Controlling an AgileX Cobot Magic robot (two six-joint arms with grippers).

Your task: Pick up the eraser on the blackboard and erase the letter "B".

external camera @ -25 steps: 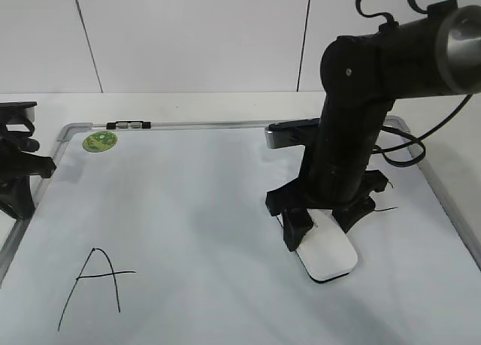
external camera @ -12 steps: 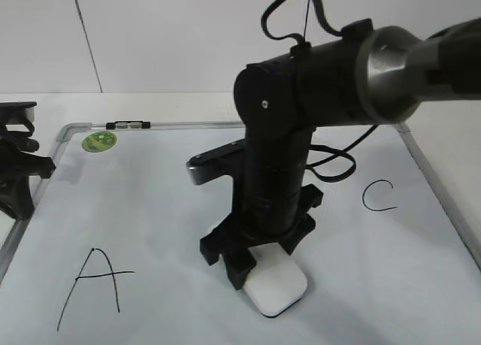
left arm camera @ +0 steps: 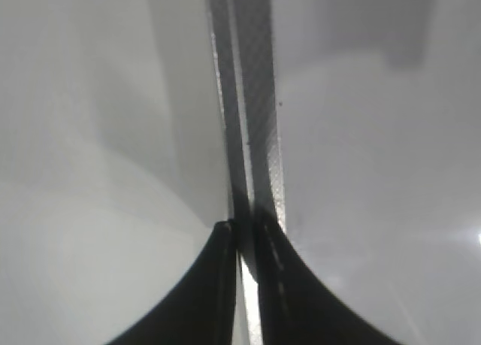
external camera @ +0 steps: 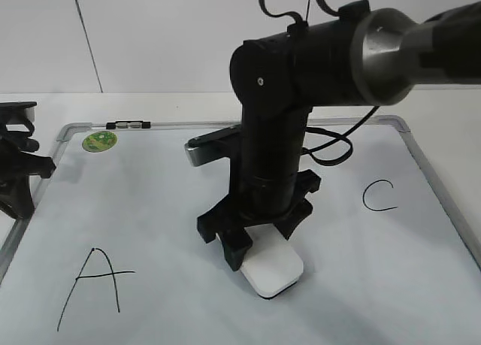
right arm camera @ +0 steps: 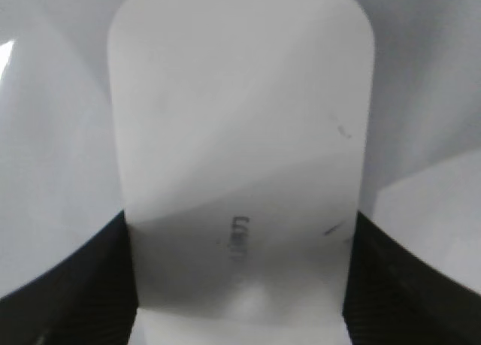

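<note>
The blackboard (external camera: 165, 202) lies flat, white with a grey frame. My right gripper (external camera: 263, 247) is shut on the white eraser (external camera: 272, 271) and holds it flat against the board near the middle front. In the right wrist view the eraser (right arm camera: 240, 149) fills the space between the right gripper's two black fingers (right arm camera: 240, 285). No letter "B" shows; the spot under the arm and eraser is hidden. My left gripper (external camera: 19, 198) sits at the board's left edge. In the left wrist view its jaws (left arm camera: 244, 240) are closed on the frame rail (left arm camera: 252, 97).
A black "A" (external camera: 96, 285) is at the front left and a black "C" (external camera: 378, 196) at the right. A green sticker (external camera: 99, 141) and a small clip (external camera: 128, 124) sit at the back left. The right arm's cables hang over the back of the board.
My right arm has slid the eraser leftward across the board from the right side to the middle, uncovering the "C". The left gripper has not moved.
</note>
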